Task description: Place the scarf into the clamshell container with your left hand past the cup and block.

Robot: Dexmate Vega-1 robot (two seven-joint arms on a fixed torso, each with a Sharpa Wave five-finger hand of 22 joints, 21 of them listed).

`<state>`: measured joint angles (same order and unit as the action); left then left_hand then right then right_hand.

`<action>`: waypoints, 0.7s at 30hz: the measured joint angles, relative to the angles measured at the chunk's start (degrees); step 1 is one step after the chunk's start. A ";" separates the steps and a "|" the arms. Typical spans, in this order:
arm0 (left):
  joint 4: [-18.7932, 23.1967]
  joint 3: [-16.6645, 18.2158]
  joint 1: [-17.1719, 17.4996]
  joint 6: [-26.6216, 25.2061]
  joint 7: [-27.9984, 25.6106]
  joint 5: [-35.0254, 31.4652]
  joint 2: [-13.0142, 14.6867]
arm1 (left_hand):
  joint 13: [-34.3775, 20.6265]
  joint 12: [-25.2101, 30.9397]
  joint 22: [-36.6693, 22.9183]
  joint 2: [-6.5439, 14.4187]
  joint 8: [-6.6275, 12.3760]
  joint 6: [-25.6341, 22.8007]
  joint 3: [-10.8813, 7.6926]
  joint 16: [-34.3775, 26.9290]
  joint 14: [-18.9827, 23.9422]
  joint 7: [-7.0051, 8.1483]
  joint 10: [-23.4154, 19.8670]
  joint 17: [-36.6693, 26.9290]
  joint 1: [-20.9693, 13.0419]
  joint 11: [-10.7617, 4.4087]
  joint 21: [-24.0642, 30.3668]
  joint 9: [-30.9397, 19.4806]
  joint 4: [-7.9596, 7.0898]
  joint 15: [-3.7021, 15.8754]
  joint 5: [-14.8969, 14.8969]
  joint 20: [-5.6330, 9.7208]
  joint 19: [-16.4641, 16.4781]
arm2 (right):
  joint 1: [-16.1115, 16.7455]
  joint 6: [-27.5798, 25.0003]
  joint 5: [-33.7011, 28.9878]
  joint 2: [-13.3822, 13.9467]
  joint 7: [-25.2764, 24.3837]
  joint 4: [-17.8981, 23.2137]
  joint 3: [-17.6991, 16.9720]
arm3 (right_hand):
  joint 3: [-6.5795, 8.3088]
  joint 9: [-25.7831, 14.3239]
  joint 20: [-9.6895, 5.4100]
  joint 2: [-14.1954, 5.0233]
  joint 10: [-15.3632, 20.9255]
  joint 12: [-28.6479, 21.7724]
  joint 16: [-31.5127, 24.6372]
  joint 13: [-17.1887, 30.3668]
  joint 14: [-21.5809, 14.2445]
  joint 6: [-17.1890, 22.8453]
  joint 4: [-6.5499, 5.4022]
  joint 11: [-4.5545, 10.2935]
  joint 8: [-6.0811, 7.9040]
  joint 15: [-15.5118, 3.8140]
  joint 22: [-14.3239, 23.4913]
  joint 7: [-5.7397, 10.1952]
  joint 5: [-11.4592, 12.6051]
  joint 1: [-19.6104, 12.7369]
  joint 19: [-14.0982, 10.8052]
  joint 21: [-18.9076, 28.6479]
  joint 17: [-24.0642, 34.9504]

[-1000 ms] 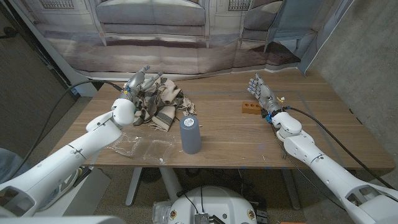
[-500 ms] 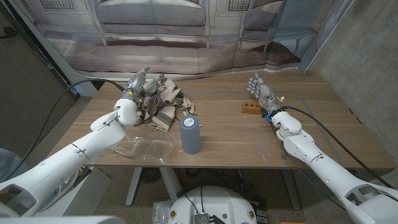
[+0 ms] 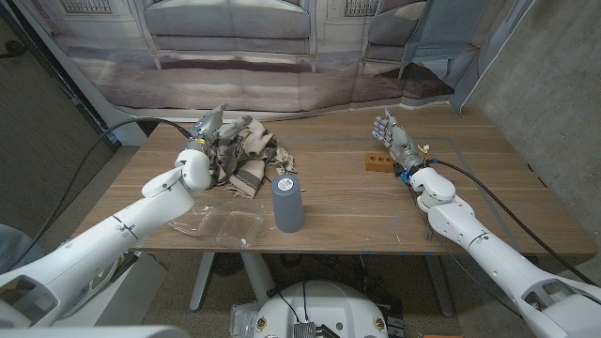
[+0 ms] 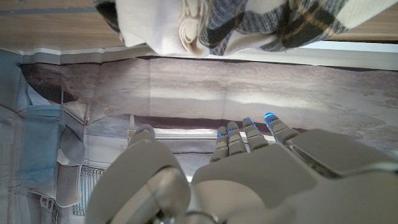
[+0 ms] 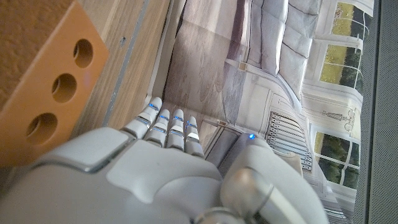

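The left hand point(image 3: 211, 130), fingers apart and holding nothing, is hovering at the scarf point(image 3: 246, 157), which is lying just right and nearer, while the clamshell container point(image 3: 218, 221) is sitting nearer still.

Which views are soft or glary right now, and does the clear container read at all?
Head view: sharp, evenly lit; the clear plastic clamshell container reads mostly through glints. Left wrist view: the plaid fabric scarf is close and soft, the left hand blurred. Right wrist view: the orange wooden block with holes is fairly crisp, the window area bright.
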<state>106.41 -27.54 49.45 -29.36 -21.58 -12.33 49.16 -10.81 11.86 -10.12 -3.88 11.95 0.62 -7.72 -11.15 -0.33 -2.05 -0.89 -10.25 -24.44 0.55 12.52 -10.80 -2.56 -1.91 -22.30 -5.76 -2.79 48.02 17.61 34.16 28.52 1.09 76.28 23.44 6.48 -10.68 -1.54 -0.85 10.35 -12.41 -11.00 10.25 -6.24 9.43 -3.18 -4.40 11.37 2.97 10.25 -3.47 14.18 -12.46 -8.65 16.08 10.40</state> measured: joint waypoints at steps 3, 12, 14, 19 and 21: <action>-0.02 -0.63 -0.49 -0.47 0.32 -0.19 -0.20 | 0.00 0.00 0.00 -0.48 0.00 0.00 0.38 0.00 1.20 0.00 -0.09 0.00 -0.82 0.27 0.22 0.00 0.38 -2.45 -0.38 -2.22 1.94 | 0.19 -0.05 0.00 0.18 -0.02 0.41 0.00 | 0.00 0.00 0.00 0.00 0.00 0.00 0.00 0.00 0.00 0.00 0.00 0.00 0.00 0.00 0.00 0.00 0.00 0.00 0.00 0.00 0.00; -0.08 -0.83 -0.66 -2.07 0.81 -1.27 -0.25 | 0.00 -0.43 0.00 -1.06 -0.51 0.41 0.95 0.34 1.08 0.84 0.66 0.00 -1.51 0.35 0.23 0.00 0.94 -4.15 -0.60 -5.29 4.08 | 0.54 -0.14 0.00 0.60 -0.07 1.23 -0.07 | 0.00 0.00 0.00 0.00 0.22 0.00 0.00 0.00 -0.01 0.00 0.00 -0.22 0.00 0.01 0.00 0.00 0.00 0.00 0.00 0.00 0.00; -0.15 -2.15 -1.60 -2.68 0.93 -1.71 -0.47 | 0.00 -0.43 0.00 -1.09 -0.54 0.41 0.95 0.36 1.08 0.84 0.66 0.00 -1.53 0.35 0.23 0.00 0.95 -4.15 -0.60 -5.60 4.39 | 0.60 -0.79 0.00 0.69 -0.38 1.47 -0.11 | 0.00 0.00 0.23 0.00 0.30 0.00 0.00 0.00 -0.21 0.00 0.00 -0.31 0.00 0.21 0.00 0.00 0.00 0.00 -0.23 0.00 0.00; 0.06 -2.85 -2.08 -3.90 0.94 -2.58 -0.55 | 0.01 -0.43 -0.01 -1.35 -0.54 1.02 1.34 0.41 0.54 1.04 1.07 0.00 -1.80 0.76 0.22 0.01 1.34 -4.69 -0.60 -5.92 4.71 | 0.63 -0.99 0.02 0.77 -0.47 1.67 -0.15 | 0.00 0.00 0.32 0.00 0.30 0.00 0.00 0.00 -0.21 0.00 0.00 -0.31 0.00 0.21 0.00 0.00 0.00 0.00 -0.32 -0.44 0.01; 0.08 -2.89 -2.11 -4.32 0.99 -2.86 -0.54 | 0.01 -0.66 -0.01 -1.76 -0.54 1.53 1.64 0.41 0.36 1.13 1.07 0.00 -2.21 0.77 0.22 0.00 1.63 -4.87 -0.60 -6.12 4.91 | 0.64 -1.07 0.03 0.80 -0.51 1.78 -0.16 | 0.00 0.00 0.32 0.00 0.30 0.00 0.00 0.00 -0.21 0.00 0.00 -0.31 0.00 0.21 0.00 -0.01 0.00 0.00 -0.32 -0.44 0.01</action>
<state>106.49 -30.43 47.35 -33.68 -20.58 -15.19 48.61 -10.80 11.20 -10.13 -5.64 11.41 2.16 -6.08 -10.74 0.03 -0.92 0.18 -10.25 -26.65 1.32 12.75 -10.79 -0.93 -6.78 -22.90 -11.88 2.13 48.65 16.54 34.19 29.32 0.58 78.06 23.28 6.49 -10.68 -1.22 -0.85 10.65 -12.41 -11.01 10.25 -6.45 9.42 -3.18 -4.71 11.37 3.18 10.25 -3.47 14.18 -12.46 -8.96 15.63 10.40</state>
